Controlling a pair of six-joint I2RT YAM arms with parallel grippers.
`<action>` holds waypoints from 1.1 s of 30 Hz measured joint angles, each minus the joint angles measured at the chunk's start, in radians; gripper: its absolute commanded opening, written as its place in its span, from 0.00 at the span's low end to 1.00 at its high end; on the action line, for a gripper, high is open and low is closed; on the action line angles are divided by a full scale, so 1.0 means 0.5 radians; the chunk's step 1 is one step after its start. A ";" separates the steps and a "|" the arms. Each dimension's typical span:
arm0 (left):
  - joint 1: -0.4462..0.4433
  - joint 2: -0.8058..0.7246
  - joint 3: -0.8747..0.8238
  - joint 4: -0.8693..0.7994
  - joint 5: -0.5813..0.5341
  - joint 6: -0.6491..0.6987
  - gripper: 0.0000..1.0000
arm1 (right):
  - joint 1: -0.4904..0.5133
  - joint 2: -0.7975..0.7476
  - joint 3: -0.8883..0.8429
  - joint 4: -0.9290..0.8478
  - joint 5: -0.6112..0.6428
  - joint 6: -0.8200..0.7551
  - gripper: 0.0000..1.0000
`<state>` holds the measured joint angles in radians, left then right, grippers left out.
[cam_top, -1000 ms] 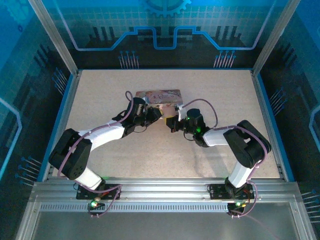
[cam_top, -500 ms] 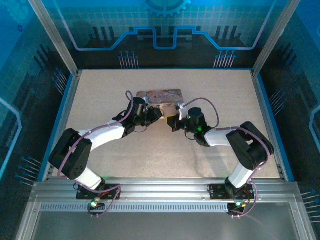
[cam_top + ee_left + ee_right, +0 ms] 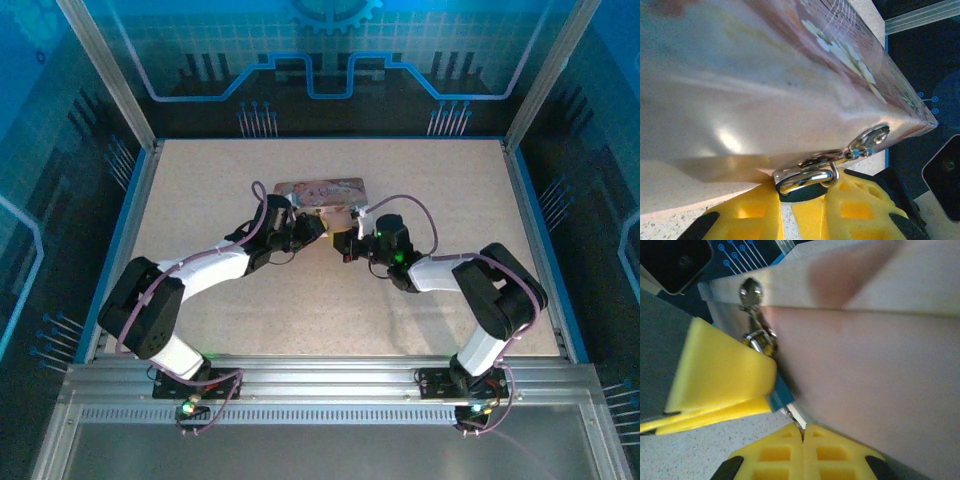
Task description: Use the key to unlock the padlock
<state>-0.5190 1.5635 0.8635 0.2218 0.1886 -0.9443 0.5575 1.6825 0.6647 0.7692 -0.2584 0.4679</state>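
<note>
Padlock hangs at the middle of the tin's near side, pinched by the left gripper to steady it. Right wrist: right gripper, pressed together, seemingly nips the key just beside it. Overhead: both grippers meet at the tin's near edge.

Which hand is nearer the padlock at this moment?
Left. The left hand is clamped on the padlock at the tin edge. The right hand, shut on the key, sits just short of it, with the key pointing toward the padlock.
</note>
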 measured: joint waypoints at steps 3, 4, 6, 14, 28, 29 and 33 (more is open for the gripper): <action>0.000 0.024 0.000 0.031 -0.002 0.000 0.12 | 0.012 0.007 0.011 -0.024 0.043 0.008 0.00; 0.000 0.034 0.000 0.037 -0.001 0.000 0.12 | 0.012 0.013 0.011 -0.027 0.049 0.014 0.00; 0.000 0.054 0.000 0.055 0.002 0.002 0.12 | 0.013 0.019 0.011 -0.034 0.063 0.027 0.00; -0.001 0.101 0.000 0.106 0.006 0.014 0.12 | 0.013 0.018 0.017 -0.092 0.120 0.047 0.00; -0.080 0.359 0.037 0.214 0.155 0.006 0.33 | 0.009 -0.120 -0.125 -0.413 0.224 0.236 0.00; -0.081 0.370 0.037 0.212 0.160 0.002 0.37 | 0.009 -0.121 -0.127 -0.430 0.220 0.250 0.00; -0.082 0.375 0.034 0.194 0.192 0.004 0.52 | 0.013 -0.153 -0.153 -0.448 0.201 0.330 0.00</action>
<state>-0.5598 1.7512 0.8803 0.3187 0.2844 -0.9424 0.5640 1.6058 0.5884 0.5453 -0.1581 0.6327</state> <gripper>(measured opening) 0.457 0.045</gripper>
